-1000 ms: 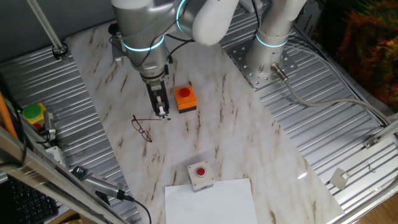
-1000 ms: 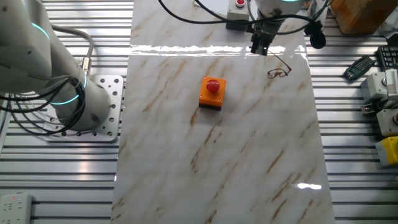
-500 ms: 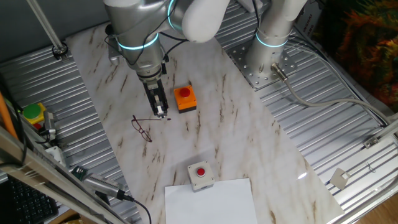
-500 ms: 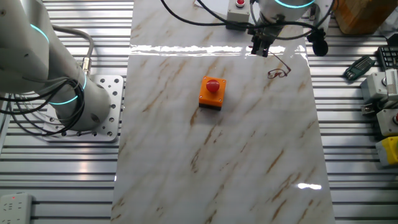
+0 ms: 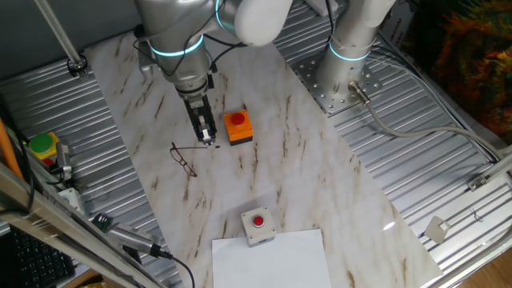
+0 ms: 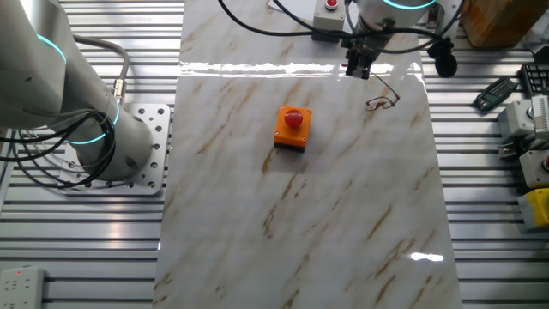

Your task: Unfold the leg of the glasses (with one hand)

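Note:
The glasses (image 5: pixel 185 163) hang from my gripper above the marble table (image 5: pixel 304 184), thin dark wire frames with two small oval lenses. One leg runs from the frame's far end toward the gripper. My gripper (image 5: pixel 209 142) points down, just left of the orange button box, its fingers closed on the tip of that leg. In the other fixed view the glasses (image 6: pixel 383 102) hang near the table's far right edge. There the gripper (image 6: pixel 356 70) stands to their upper left, and the leg slants between the two.
An orange box with a red button (image 5: pixel 238 126) stands right beside the gripper. A grey box with a red button (image 5: pixel 258 223) and a white sheet (image 5: pixel 272 258) lie at the front. The arm's base (image 5: pixel 346 76) is at the right, and tools and cables (image 5: pixel 48 156) sit at the left.
The gripper has shifted a little toward the back of the table, drawing the leg tip with it. The frame has moved slightly the same way.

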`<state>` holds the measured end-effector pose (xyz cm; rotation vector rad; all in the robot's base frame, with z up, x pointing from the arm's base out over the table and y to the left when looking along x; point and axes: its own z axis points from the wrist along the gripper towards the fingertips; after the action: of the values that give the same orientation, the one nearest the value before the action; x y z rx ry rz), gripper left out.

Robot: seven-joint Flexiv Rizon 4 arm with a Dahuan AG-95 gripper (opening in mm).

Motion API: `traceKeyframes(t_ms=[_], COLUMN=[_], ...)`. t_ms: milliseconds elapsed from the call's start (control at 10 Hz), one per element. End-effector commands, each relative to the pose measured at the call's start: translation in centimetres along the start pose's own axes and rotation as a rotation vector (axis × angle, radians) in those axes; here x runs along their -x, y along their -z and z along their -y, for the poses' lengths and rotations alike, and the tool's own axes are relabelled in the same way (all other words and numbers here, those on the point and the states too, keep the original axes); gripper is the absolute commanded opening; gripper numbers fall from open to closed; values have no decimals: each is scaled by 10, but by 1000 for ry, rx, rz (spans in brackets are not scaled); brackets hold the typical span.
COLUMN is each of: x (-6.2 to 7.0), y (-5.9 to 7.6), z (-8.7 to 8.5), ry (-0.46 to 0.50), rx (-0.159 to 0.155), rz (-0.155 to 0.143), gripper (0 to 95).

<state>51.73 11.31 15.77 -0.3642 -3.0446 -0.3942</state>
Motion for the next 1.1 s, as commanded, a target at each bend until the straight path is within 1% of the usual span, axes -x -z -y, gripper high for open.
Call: traceKeyframes(t_ms=[100,300,600,900,1100], x=[0,-1,-2,-2,-2], y=[0,1,2,1,1], z=[1,0,0,1,2], ry=[-1,-16,-16,-15,-11], rx=[3,24,33,37,40], rz=[2,-19,-44,-53,-54], gripper=[0,0,0,0,0])
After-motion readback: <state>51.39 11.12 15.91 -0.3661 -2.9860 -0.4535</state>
